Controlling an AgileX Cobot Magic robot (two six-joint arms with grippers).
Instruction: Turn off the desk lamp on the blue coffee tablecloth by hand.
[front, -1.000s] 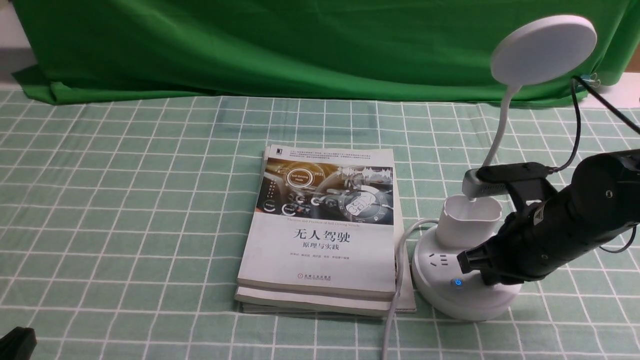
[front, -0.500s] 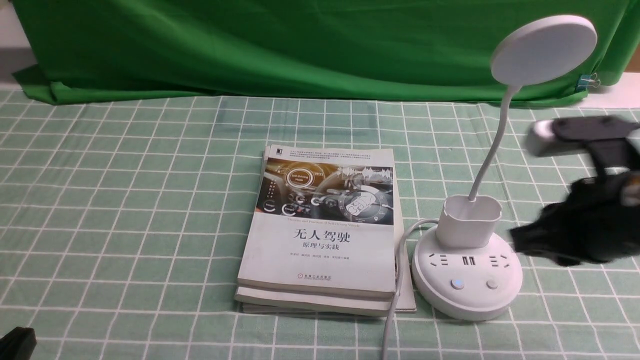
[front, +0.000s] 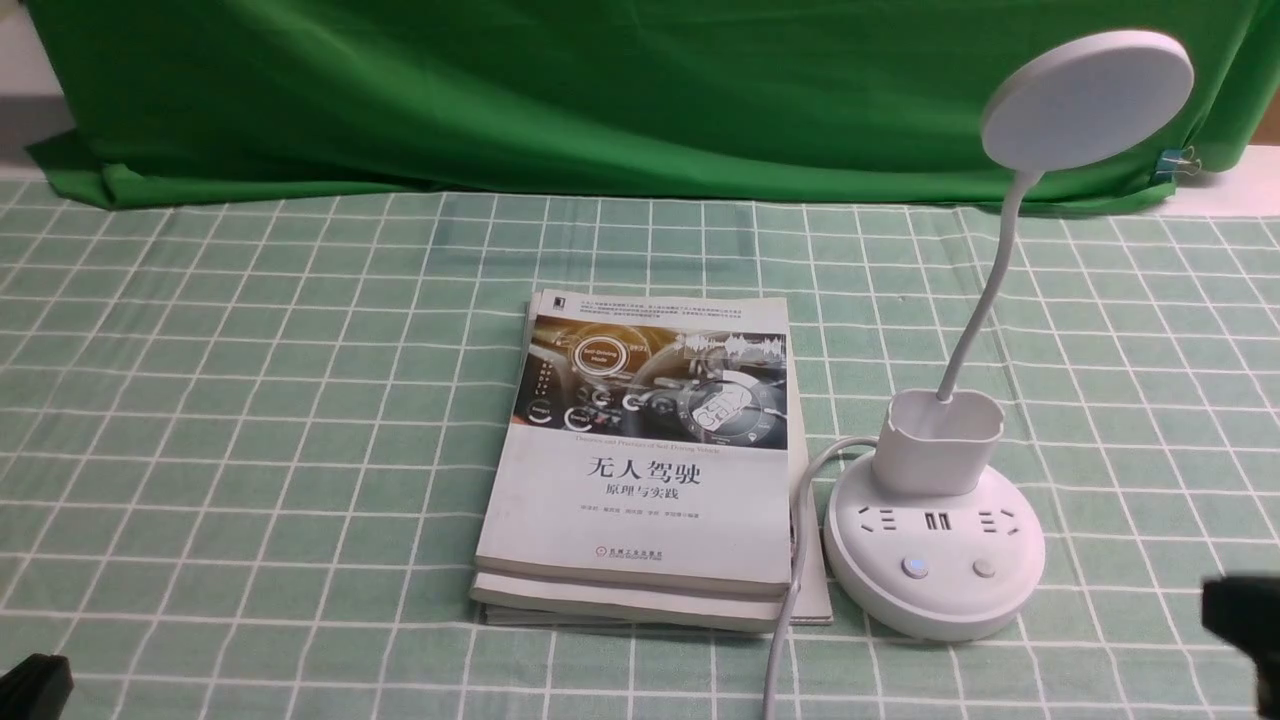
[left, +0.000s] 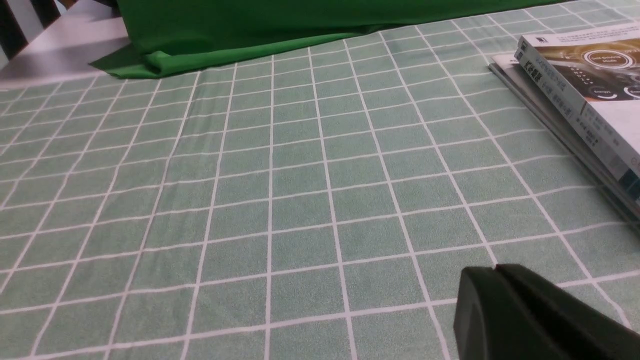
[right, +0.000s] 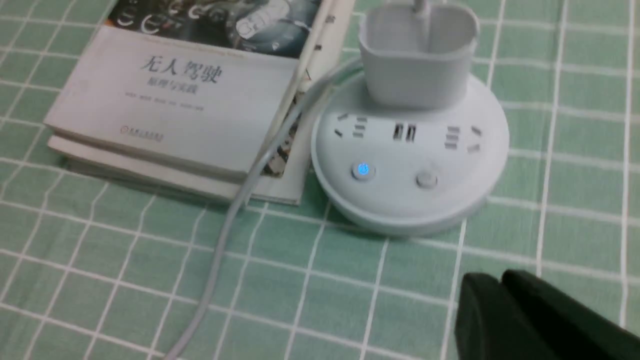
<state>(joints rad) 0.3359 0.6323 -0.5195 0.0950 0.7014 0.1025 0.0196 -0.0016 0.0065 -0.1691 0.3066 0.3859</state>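
Observation:
The white desk lamp stands on the grid tablecloth (front: 250, 420) at the right, with its disc head (front: 1088, 100), thin neck, cup holder (front: 940, 440) and round base (front: 935, 585). The head shows no glow. In the right wrist view the base (right: 410, 155) has a blue-lit button (right: 362, 170) and a plain button (right: 426, 180). My right gripper (right: 500, 279) is shut and empty, apart from the base, and shows at the front view's lower right edge (front: 1235, 610). My left gripper (left: 495, 270) is shut and empty over bare cloth, at the lower left corner (front: 35, 688).
A stack of books (front: 645, 460) lies just left of the lamp base and also shows in the left wrist view (left: 580, 90). The lamp's grey cord (front: 790, 600) runs along the books to the front edge. A dark green backdrop cloth (front: 560, 90) hangs at the back.
My right arm has pulled away from the lamp base, moving right and back toward the front edge, and is now almost out of the front view. The left arm has not moved.

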